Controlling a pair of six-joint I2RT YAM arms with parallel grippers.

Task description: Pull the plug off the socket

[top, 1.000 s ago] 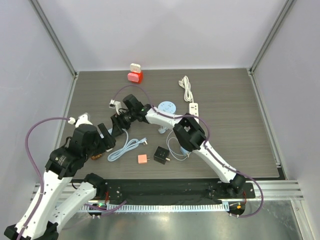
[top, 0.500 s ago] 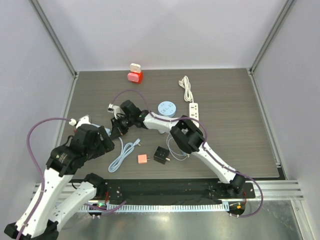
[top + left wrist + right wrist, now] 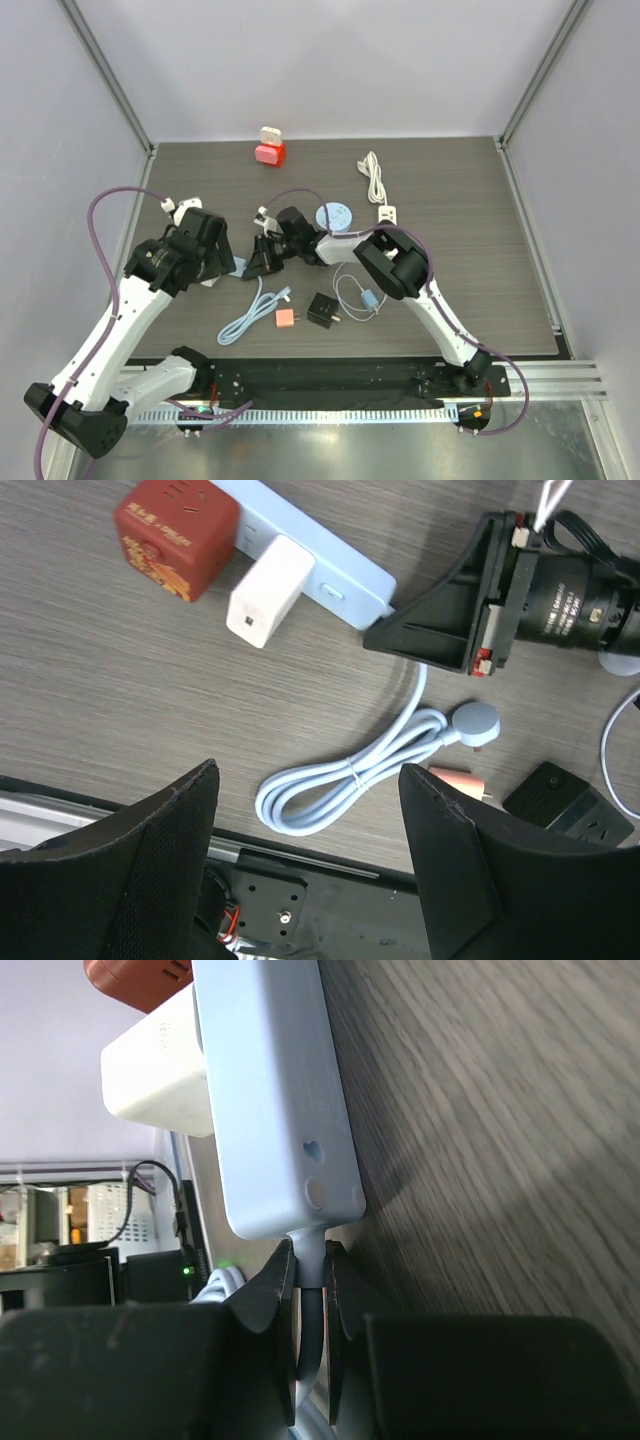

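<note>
The socket is a light-blue power strip (image 3: 310, 550) lying on the dark wood table. A white plug (image 3: 267, 592) sits in it, beside a red cube adapter (image 3: 176, 525). My right gripper (image 3: 308, 1295) is shut on the strip's grey-blue cord (image 3: 310, 1255), right where the cord leaves the strip's end (image 3: 285, 1130). In the left wrist view that gripper (image 3: 392, 638) points at the strip from the right. My left gripper (image 3: 308, 855) hangs open above the table, nearer than the strip, with nothing between its fingers. From above, the left gripper (image 3: 218, 262) covers most of the strip.
The strip's coiled cable (image 3: 345, 780) with its round plug lies in front. A pink adapter (image 3: 286, 318) and a black adapter (image 3: 322, 311) lie near the front edge. Farther back are a blue disc (image 3: 333, 215), a white power strip (image 3: 386, 212) and a red-and-white block (image 3: 270, 150).
My right gripper has shut on the strip's cord and shifted a little right. The left arm has moved level a little away from the near edge.
</note>
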